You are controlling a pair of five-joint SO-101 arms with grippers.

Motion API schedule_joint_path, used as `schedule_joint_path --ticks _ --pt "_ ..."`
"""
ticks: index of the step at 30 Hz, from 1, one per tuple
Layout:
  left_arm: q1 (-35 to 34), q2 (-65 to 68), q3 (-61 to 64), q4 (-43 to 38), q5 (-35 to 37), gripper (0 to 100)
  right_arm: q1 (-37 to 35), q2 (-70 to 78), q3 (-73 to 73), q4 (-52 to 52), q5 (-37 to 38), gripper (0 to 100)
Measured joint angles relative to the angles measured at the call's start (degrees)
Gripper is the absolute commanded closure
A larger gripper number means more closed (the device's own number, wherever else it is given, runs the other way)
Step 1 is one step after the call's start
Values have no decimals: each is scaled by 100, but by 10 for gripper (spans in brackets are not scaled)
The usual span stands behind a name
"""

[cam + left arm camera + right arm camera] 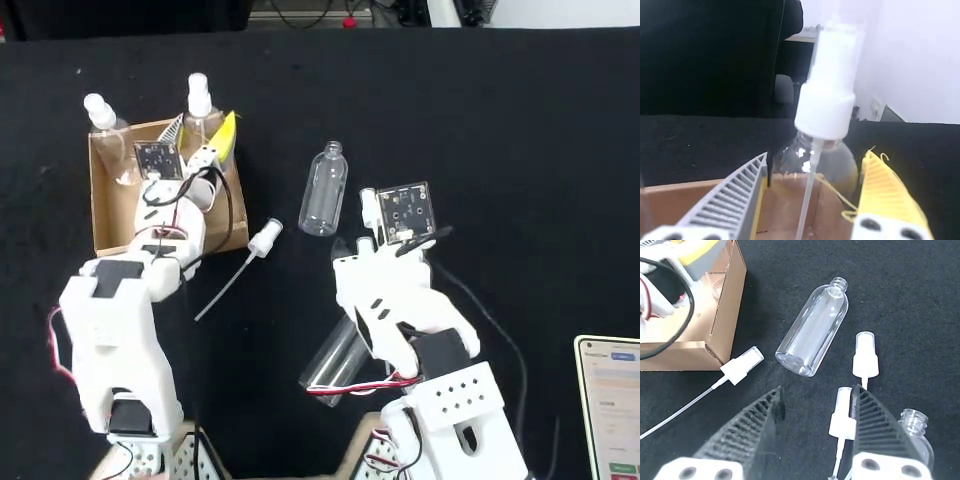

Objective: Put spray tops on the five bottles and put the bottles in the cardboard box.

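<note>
- Left gripper (815,157): fingers spread, flanking a clear plastic bottle with white spray top (826,95), upright in the brown cardboard box (670,200).
- Right gripper (817,390): spread wide near an uncapped clear bottle (815,330) lying on its side.

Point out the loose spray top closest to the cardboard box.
The spray top just off the cardboard box corner, its tube trailing away. The other two tops lie by the right gripper.

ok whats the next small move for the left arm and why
Probably draw the left tool back toward the robot, away from the cardboard box: its jaws stand open either side of a capped bottle upright inside, which looks placed, while an uncapped bottle lies outside.
</note>
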Motion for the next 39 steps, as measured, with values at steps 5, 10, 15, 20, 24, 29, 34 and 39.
schedule_joint_path --ticks 5,10,15,20,24,29,34,39 --pt "0 -484 316 202 0 718 0 0 0 0 0 790" --pt "0 -835 607 229 0 718 0 0 0 0 0 790" --pt "0 -1327 1125 246 0 721 0 0 0 0 0 790" --pt "0 -1881 1582 255 0 722 0 0 0 0 0 790" --pt "0 -2277 1969 255 0 722 0 0 0 0 0 788" --pt "0 -2787 2620 255 0 722 0 0 0 0 0 787" --pt "0 -3437 3385 255 0 722 79 0 0 0 0 789" --pt "0 -4167 4044 255 0 722 668 0 0 -211 0 789"
